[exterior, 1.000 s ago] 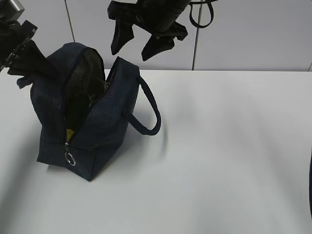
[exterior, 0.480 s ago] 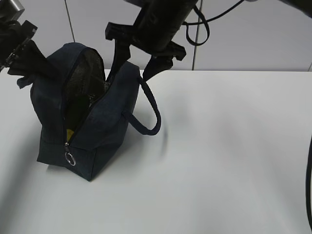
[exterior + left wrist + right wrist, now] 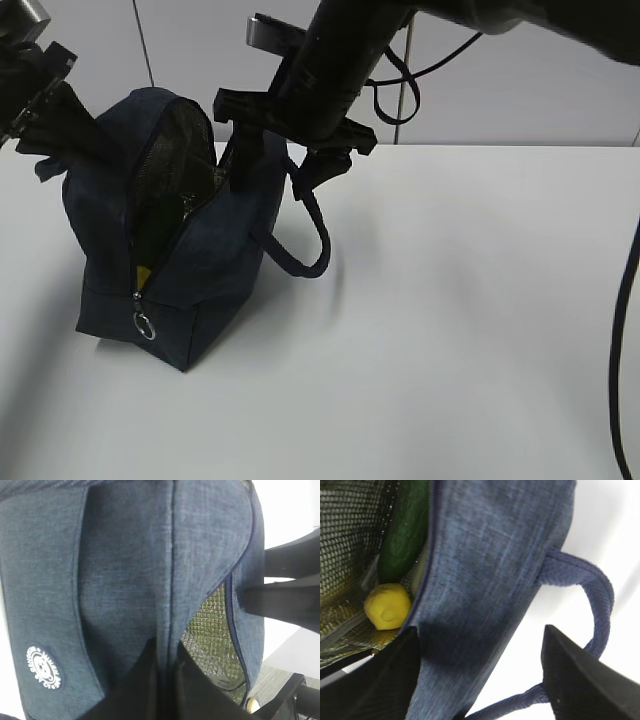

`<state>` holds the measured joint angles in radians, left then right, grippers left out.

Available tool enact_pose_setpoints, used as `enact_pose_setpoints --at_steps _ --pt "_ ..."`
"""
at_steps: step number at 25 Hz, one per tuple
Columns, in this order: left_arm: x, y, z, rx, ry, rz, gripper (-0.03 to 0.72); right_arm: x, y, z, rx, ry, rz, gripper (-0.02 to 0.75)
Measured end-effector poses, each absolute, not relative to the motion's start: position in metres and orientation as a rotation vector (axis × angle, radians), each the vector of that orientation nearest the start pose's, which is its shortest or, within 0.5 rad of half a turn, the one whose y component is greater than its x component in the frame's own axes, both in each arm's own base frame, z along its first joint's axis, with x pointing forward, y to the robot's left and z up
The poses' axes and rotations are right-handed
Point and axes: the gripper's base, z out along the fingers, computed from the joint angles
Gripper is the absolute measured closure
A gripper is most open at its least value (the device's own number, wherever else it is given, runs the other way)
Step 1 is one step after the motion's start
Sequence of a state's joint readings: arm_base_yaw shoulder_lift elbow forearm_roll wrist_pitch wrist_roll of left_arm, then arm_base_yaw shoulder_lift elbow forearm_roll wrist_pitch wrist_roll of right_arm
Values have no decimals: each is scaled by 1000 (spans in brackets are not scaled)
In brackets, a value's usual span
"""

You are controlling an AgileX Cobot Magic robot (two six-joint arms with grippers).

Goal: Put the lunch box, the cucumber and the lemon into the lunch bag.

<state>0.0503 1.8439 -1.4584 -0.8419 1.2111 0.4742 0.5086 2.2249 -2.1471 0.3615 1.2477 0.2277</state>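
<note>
The navy lunch bag [image 3: 215,255] stands at the table's left with its zipper open. My left gripper [image 3: 95,148] is shut on a fold of the bag's left wall [image 3: 165,605], next to the white logo [image 3: 44,667]. My right gripper [image 3: 272,180] is open and straddles the bag's right wall [image 3: 485,580], one finger inside the opening and the other outside by the handle [image 3: 592,592]. Inside the bag lie the dark green cucumber [image 3: 402,530] and the yellow lemon [image 3: 387,606]. The lunch box is hidden.
The bag's silver ring pull [image 3: 145,326] hangs at the near end of the zipper. The white table [image 3: 460,330] stretches to the right of the bag. A pale wall runs behind it.
My right gripper has come down from above the bag, and its fingers now sit on either side of the right wall. The left gripper and the bag have stayed put.
</note>
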Motion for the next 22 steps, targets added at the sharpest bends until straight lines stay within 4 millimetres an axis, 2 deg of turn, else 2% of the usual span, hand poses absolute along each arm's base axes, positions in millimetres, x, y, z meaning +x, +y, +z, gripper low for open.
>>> enact_pose_setpoints --at_steps 3,9,14,17,22 --pt "376 -45 268 183 2676 -1066 697 409 263 259 -318 2891 663 178" --pt "376 -45 268 183 2676 -1066 697 410 263 253 -317 2902 653 186" --pt "376 -45 268 183 2676 -1066 697 410 264 253 -316 2903 660 248" --pt "376 -49 268 197 2678 -1069 697 410 262 252 -321 2901 631 339" --pt "374 -62 268 244 2682 -1076 697 413 260 247 -343 2902 563 592"
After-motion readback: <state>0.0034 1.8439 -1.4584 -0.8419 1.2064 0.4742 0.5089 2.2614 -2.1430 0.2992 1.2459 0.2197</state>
